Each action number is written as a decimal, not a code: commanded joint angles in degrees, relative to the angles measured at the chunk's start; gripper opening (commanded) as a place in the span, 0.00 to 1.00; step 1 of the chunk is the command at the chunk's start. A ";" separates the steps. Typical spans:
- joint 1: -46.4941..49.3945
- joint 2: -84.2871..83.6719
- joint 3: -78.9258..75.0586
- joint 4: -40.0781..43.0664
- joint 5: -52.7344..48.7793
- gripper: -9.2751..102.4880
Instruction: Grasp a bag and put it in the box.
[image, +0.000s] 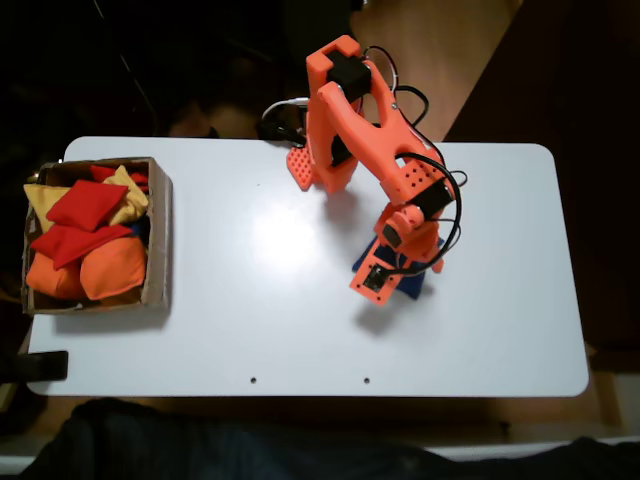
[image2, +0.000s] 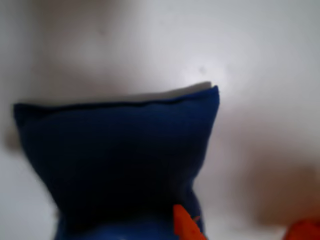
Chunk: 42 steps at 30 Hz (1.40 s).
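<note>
Bag (image: 412, 283), fixed view: royal blue, on white table (image: 500, 300) right of centre, mostly hidden beneath orange gripper (image: 383, 281); blue corners showing left and right of it. Long axis not determinable. Count: one blue. Gripper directly over bag; open. Box (image: 158, 235), brown cardboard, at table's left edge, well apart from bag, long axis running top to bottom of picture. Contents counted: three red, two orange, two yellow beanbags visible, piled. No writing readable.

Wrist view: bag (image2: 120, 165) lying on white surface, seamed upper edge running left to right, slightly tilted, corners flaring outward, body narrowing toward bottom. Orange fingertip (image2: 184, 225) touching lower edge of bag; second orange part at bottom right corner, apart from fabric. Grip not confirmed. No label legible.
</note>
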 joint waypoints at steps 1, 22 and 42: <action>0.26 -0.09 0.97 0.88 -1.41 0.79; -0.35 -5.01 7.03 -4.66 -4.66 0.84; -1.49 -5.01 8.44 -9.67 -6.06 0.45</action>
